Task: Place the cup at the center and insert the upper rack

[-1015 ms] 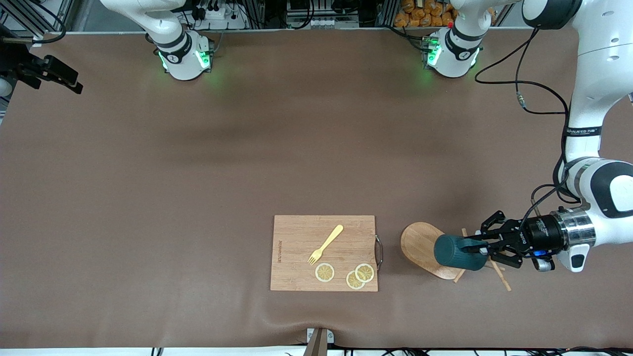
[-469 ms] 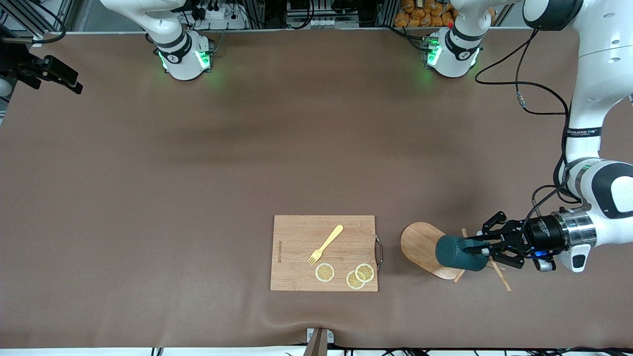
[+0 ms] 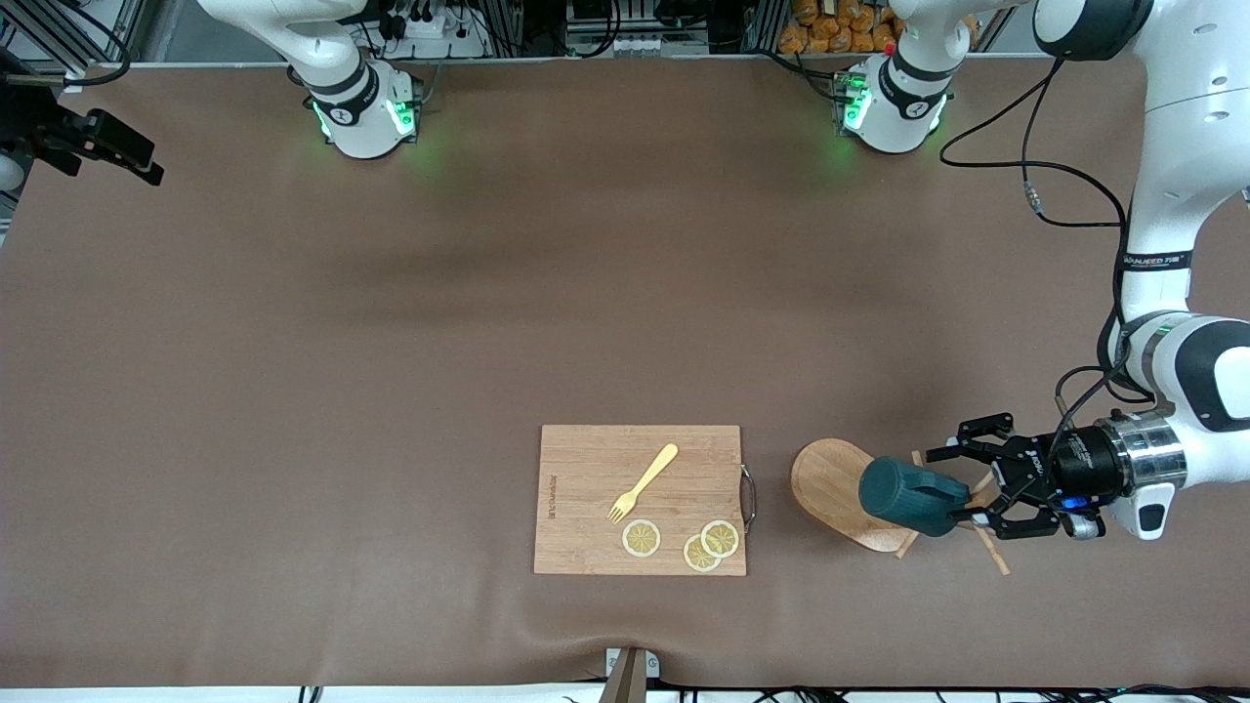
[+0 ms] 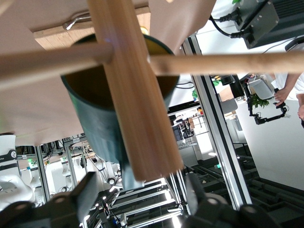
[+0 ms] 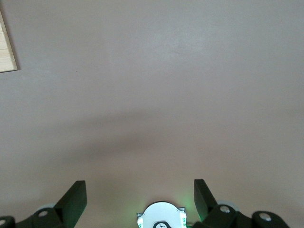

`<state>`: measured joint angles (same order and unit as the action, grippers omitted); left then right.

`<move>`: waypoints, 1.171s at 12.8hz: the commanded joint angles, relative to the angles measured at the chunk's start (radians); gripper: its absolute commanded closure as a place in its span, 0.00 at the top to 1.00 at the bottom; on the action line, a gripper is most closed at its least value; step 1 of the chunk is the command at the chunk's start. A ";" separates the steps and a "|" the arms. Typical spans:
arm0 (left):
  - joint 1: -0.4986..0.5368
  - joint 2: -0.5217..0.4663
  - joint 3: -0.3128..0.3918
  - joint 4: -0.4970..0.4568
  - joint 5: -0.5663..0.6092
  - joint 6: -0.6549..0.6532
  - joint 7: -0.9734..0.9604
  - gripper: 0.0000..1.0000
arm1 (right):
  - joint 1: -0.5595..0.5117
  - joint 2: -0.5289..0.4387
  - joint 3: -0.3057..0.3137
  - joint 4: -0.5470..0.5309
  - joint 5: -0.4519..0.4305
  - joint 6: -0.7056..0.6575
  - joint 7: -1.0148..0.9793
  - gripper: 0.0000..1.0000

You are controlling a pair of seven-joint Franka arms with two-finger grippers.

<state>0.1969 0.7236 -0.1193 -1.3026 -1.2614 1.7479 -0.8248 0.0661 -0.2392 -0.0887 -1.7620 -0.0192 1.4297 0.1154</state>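
Observation:
The teal cup (image 3: 906, 496) lies on its side on the upright wooden upper rack, whose oval base (image 3: 830, 485) lies flat on the table below it and whose thin pegs (image 3: 991, 552) stick out under my left gripper. My left gripper (image 3: 967, 488) is level with the cup's mouth end, fingers spread wide and holding nothing. In the left wrist view the cup (image 4: 99, 118) shows its yellowish inside, with the rack's post (image 4: 137, 109) and a peg crossing in front of it, and the left gripper (image 4: 142, 194) is open. My right gripper (image 5: 140, 194) is open over bare table.
A wooden cutting board (image 3: 640, 500) with a yellow fork (image 3: 643, 482) and lemon slices (image 3: 642, 538) lies toward the table's middle from the rack, close to the front edge. A corner of it (image 5: 7, 42) shows in the right wrist view. The right arm's base (image 5: 161, 216) is near.
My left gripper's fingers have spread apart off the cup and drawn back slightly toward the left arm's end. The cup and rack have barely moved.

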 commanded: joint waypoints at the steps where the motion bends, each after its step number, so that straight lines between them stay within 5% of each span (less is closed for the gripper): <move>1: 0.016 -0.073 -0.002 -0.006 -0.010 -0.008 -0.028 1.00 | -0.011 -0.009 0.010 0.009 0.002 -0.014 0.001 1.00; 10: -0.011 -0.286 -0.011 -0.015 0.291 -0.019 -0.069 1.00 | -0.014 -0.009 0.009 0.009 0.004 -0.011 -0.008 1.00; 15: -0.016 -0.401 -0.114 -0.021 0.649 -0.080 -0.037 1.00 | -0.014 -0.009 0.009 0.009 0.002 -0.012 -0.008 1.00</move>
<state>0.1737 0.3922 -0.2024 -1.2862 -0.7214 1.6872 -0.8827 0.0661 -0.2398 -0.0883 -1.7610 -0.0192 1.4280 0.1153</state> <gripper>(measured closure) 0.000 0.000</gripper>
